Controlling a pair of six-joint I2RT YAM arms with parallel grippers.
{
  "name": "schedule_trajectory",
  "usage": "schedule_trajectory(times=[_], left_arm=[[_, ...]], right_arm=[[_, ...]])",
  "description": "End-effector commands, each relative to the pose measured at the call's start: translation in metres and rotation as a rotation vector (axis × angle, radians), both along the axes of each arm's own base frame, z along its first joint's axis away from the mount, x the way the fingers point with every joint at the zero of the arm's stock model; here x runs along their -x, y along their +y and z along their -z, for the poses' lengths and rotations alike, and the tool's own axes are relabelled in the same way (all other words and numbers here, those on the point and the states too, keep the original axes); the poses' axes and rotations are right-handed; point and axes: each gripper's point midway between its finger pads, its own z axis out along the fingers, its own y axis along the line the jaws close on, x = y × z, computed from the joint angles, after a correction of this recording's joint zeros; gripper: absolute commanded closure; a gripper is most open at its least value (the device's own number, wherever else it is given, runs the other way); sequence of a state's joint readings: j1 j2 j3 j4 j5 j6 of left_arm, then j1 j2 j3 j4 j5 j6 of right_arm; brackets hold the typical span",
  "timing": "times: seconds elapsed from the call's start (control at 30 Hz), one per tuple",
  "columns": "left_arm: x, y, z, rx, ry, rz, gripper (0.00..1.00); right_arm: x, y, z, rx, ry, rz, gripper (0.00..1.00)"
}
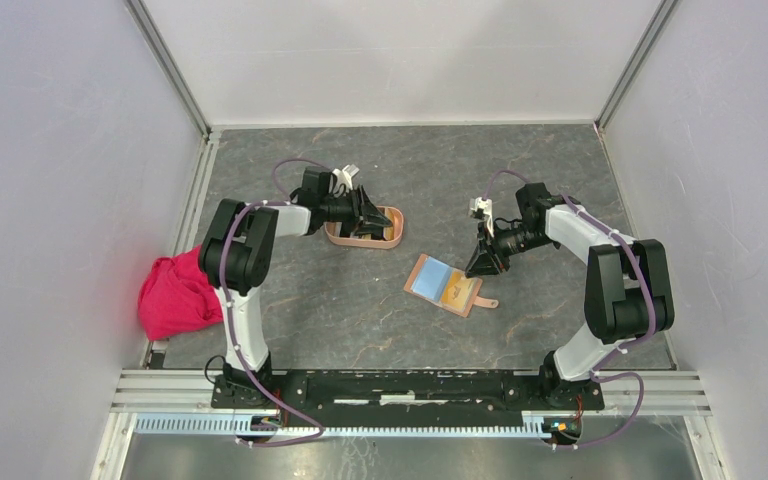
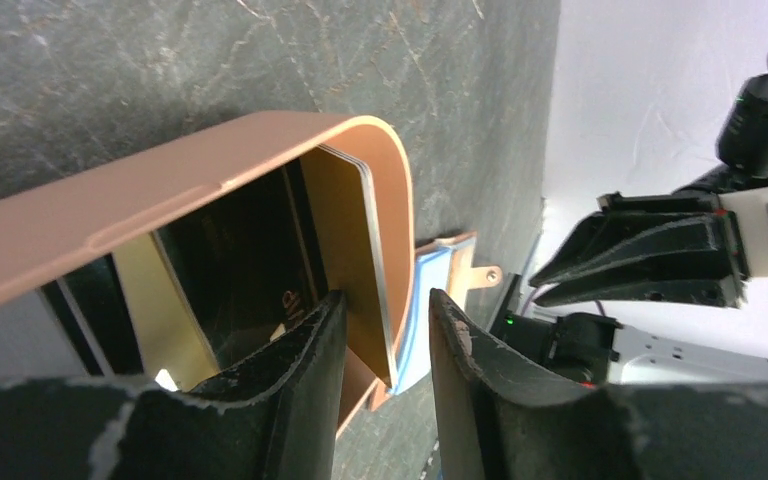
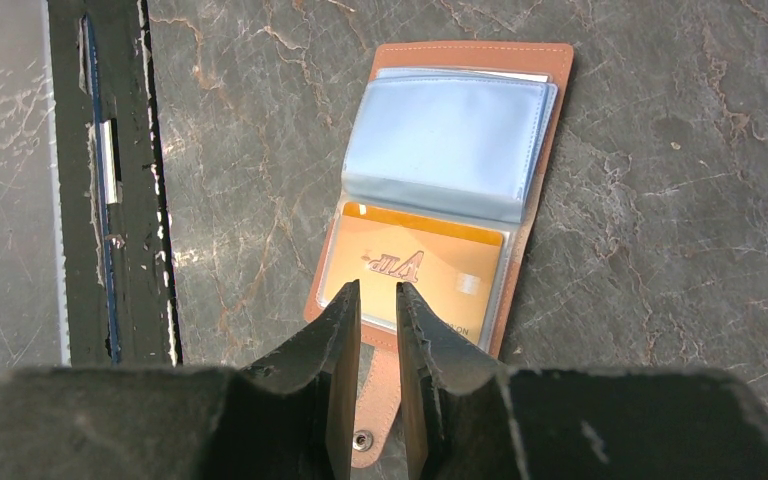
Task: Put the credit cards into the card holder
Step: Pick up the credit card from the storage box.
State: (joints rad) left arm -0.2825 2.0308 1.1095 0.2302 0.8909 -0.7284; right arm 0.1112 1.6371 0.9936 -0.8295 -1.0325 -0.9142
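left claw (image 2: 385, 305) parted loosely round edge of gold card (image 2: 350, 230), not clamped, card stood on edge inside pink holder (image 2: 160, 200), right claw (image 3: 378, 292) narrowly parted, empty, held over orange card (image 3: 430, 262) sleeved in open wallet (image 3: 480, 55) laid on table (image 3: 660, 250)

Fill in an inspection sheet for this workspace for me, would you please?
Surface: dark marbled table.
Job's things: salmon card holder with a gold card standing inside; orange card sleeved in the open brown wallet.
Clutter: red cloth at the left edge.
Grippers: left gripper open, straddling the holder's end wall and card; right gripper slightly open, empty, above the wallet.
Cables: purple cables along both arms.
Surroundings: pale walls; metal rail at the near edge.
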Motion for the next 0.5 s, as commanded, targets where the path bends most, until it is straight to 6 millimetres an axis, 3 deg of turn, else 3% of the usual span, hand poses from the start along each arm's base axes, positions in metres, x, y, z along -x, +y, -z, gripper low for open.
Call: schedule_trajectory(times=[0.0, 0.13, 0.23, 0.3, 0.47], left_arm=[[-0.0085, 0.0006, 0.0021, -0.09, -0.043, -0.006, 0.57], [-0.011, 0.0053, 0.0094, -0.208, -0.054, -0.025, 0.54], [-0.0122, 0.0065, 0.0114, -0.256, -0.062, -0.029, 0.59], [-0.0132, 0.0073, 0.0113, -0.267, -0.068, -0.035, 0.66], [-0.0142, 0.0103, 0.0086, -0.287, -0.085, -0.048, 0.96]], right_arm=[[-0.0032, 0.0042, -0.0136, -0.032, -0.055, -0.02, 0.75], [-0.0026, 0.0041, -0.014, -0.033, -0.053, -0.02, 0.75], [-0.0026, 0.0044, -0.0149, -0.035, -0.057, -0.022, 0.75], [-0.0024, 0.0044, -0.0148, -0.035, -0.057, -0.023, 0.75], [-0.0022, 0.0047, -0.0153, -0.038, -0.058, -0.024, 0.75]])
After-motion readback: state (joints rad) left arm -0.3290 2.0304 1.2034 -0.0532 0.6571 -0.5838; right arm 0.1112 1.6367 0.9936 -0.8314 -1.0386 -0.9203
